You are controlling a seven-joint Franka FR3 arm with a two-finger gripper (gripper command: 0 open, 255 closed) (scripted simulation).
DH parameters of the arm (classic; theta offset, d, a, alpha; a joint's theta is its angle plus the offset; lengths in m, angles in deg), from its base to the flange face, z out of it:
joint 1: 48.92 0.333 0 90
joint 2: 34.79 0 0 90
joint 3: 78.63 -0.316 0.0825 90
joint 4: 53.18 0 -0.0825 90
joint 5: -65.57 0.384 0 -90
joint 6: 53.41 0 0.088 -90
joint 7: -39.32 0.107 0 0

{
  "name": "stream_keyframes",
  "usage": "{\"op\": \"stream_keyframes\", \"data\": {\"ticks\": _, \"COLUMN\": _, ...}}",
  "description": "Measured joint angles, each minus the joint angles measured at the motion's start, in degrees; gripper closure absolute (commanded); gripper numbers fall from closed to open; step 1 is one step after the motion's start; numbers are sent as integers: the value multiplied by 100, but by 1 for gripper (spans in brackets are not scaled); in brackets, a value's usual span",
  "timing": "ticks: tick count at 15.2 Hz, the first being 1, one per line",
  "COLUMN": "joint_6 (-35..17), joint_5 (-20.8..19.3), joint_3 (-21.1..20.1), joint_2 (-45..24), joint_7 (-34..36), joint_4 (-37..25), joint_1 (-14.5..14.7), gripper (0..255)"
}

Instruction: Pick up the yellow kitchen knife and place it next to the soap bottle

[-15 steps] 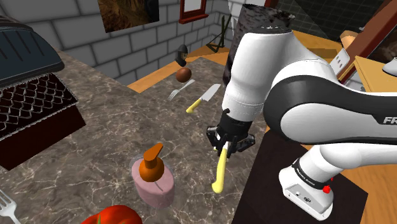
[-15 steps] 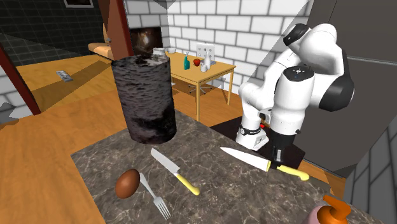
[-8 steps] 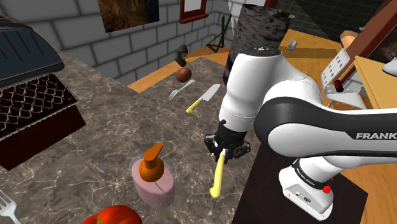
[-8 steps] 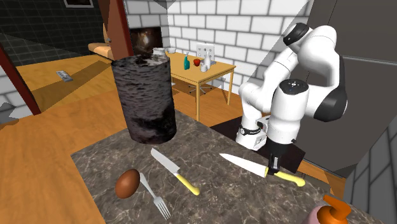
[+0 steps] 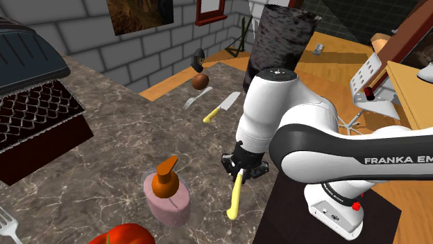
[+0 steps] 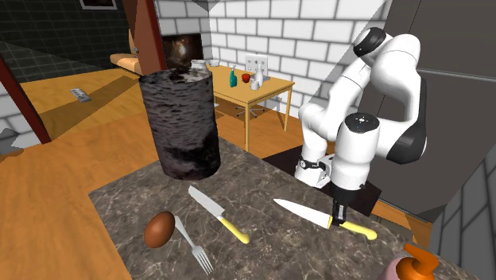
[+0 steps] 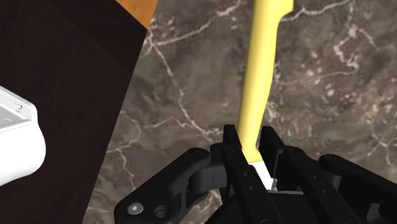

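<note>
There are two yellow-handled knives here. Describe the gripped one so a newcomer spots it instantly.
Start at the dark veined counter, on its edge nearest the robot's dark stand. There the black gripper clasps a long yellow-handled knife where handle meets blade. The other knife, shorter, lies free beside the fork.

Kitchen knife (image 5: 236,197) is clasped by the end effector (image 5: 241,170) at the blade-handle joint, with the blade aimed toward the cylinder (image 5: 277,35) and the handle aimed away. Soap bottle (image 5: 166,194) is placed on the worktop (image 5: 118,138) near the end effector, at the shoulder view's left, apart from the handle. Smaller knife (image 5: 222,107), fork (image 5: 196,98) and egg-shaped item (image 5: 200,82) are laid beyond the end effector, before the cylinder. Stand (image 5: 284,201) is located just beside it, at the shoulder view's right.
</note>
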State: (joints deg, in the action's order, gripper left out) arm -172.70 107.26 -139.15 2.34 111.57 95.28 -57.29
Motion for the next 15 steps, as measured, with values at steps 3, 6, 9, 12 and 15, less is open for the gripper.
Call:
{"op": "stream_keyframes", "data": {"ticks": 3, "joint_6": -15, "joint_5": 4, "joint_3": -14, "joint_2": -9, "joint_7": 1, "joint_4": 3, "joint_1": -5, "gripper": 255}}
{"op": "stream_keyframes", "data": {"ticks": 6, "joint_6": -17, "joint_5": 5, "joint_3": -15, "joint_2": -10, "joint_7": 1, "joint_4": 3, "joint_1": -6, "gripper": 0}}
{"op": "stream_keyframes", "data": {"ticks": 9, "joint_6": -17, "joint_5": 5, "joint_3": -15, "joint_2": -10, "joint_7": 1, "joint_4": 3, "joint_1": -6, "gripper": 0}}
{"op": "stream_keyframes", "data": {"ticks": 12, "joint_6": 95, "joint_5": -39, "joint_3": 65, "joint_2": 40, "joint_7": 20, "joint_4": -62, "joint_1": 12, "gripper": 0}}
{"op": "stream_keyframes", "data": {"ticks": 15, "joint_6": 602, "joint_5": -212, "joint_3": 484, "joint_2": 298, "joint_7": 24, "joint_4": -252, "joint_1": 134, "gripper": 0}}
